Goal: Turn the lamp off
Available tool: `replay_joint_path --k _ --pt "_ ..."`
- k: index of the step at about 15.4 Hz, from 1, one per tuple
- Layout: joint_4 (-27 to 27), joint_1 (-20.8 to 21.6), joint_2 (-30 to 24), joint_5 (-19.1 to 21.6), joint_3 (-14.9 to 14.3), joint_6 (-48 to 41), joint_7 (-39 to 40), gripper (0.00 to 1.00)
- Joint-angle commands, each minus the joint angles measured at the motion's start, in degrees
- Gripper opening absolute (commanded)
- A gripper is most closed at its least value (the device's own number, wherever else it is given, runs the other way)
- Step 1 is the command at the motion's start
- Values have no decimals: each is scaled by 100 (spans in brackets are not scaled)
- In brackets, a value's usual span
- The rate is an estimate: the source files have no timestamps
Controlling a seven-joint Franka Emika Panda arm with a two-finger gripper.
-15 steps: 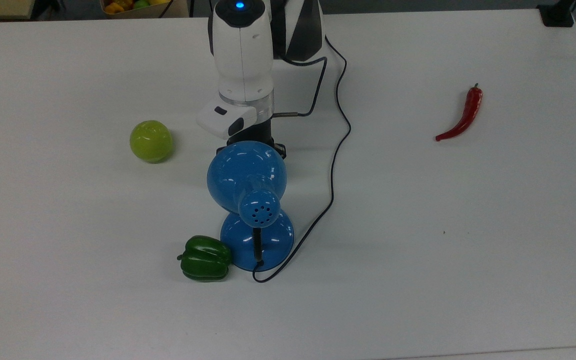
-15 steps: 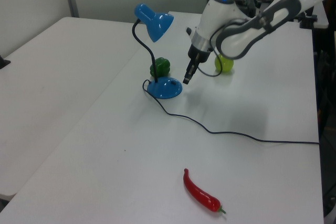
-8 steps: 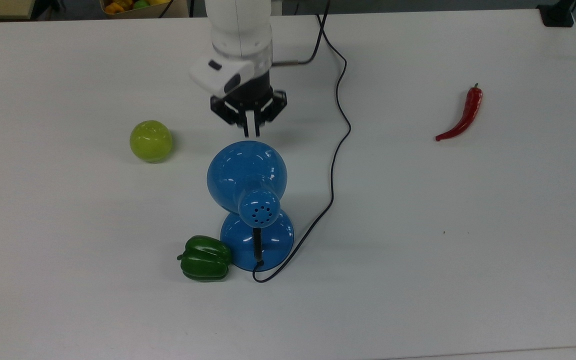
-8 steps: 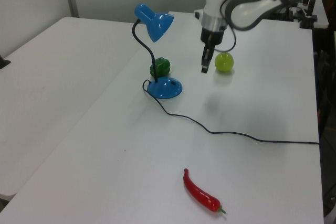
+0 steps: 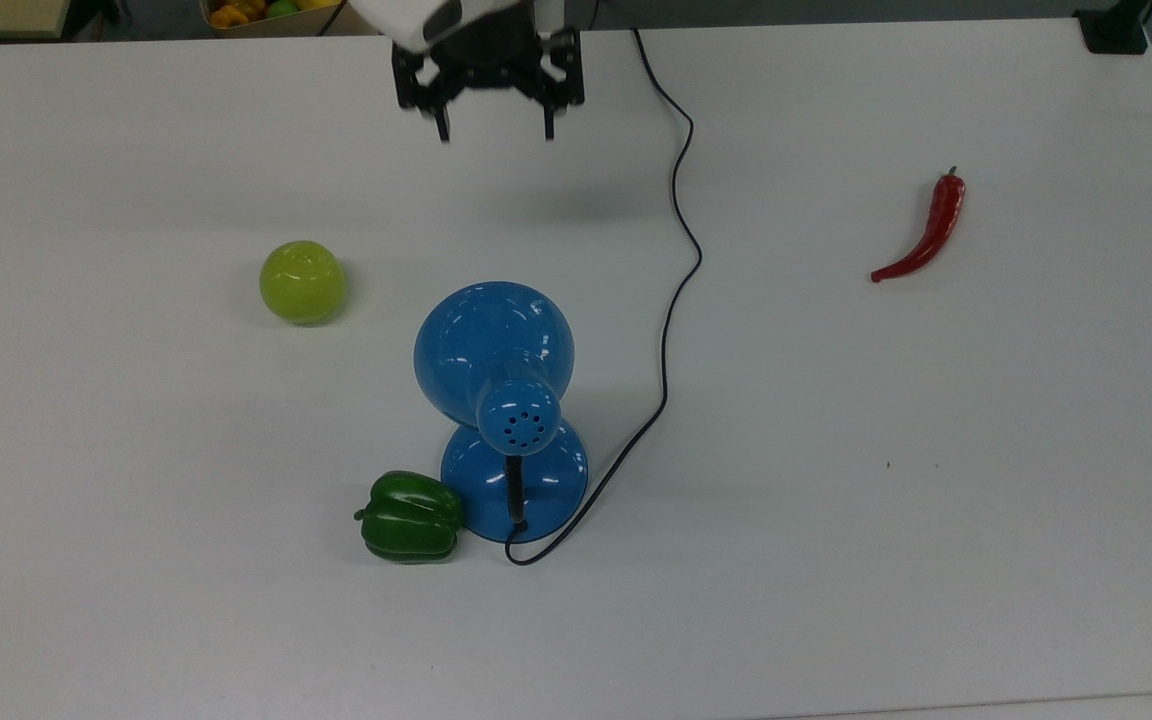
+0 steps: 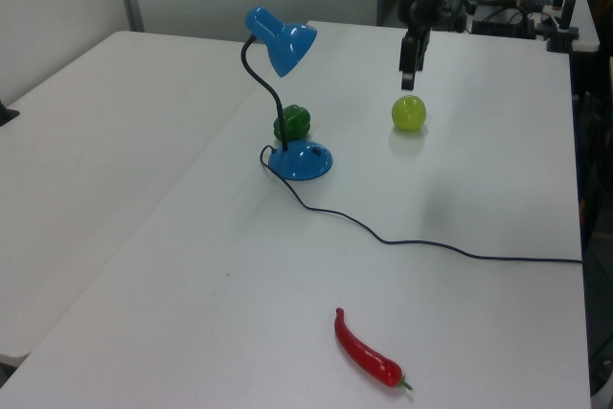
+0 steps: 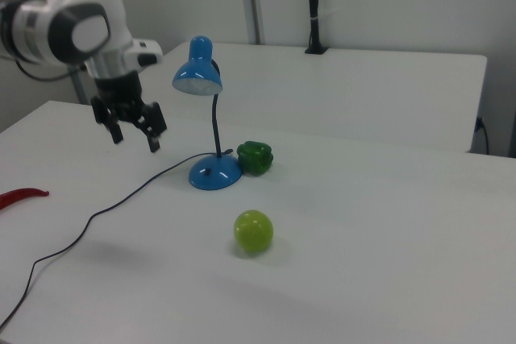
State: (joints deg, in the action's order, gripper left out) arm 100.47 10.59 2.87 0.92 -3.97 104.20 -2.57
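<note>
Looking down in the top view, the tool (image 5: 491, 128) has pulled far back from the lamp (image 5: 501, 400) and now hangs with fingers spread and empty; I judge the switch press is finished. Behind the tool, a box (image 5: 286, 15) holds coloured fruits. In the left view, the tool (image 6: 409, 64) is raised above the green ball (image 6: 409, 113), the lamp (image 6: 287, 93) well apart from it. In the right view, the lamp (image 7: 208, 118) stands just beyond the released tool (image 7: 133, 138), its shade looking unlit.
</note>
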Motion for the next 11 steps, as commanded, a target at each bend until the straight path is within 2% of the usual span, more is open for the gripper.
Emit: replay_joint_path --k 1,3,6,11 --pt "-685 5 -102 -4 10 -987 -699 100" --pt "-862 -4 -190 5 98 -1243 -963 100" --pt "-880 -240 -295 -4 466 -1236 -1193 100" --pt "-871 -338 -296 66 617 -1017 -825 100"
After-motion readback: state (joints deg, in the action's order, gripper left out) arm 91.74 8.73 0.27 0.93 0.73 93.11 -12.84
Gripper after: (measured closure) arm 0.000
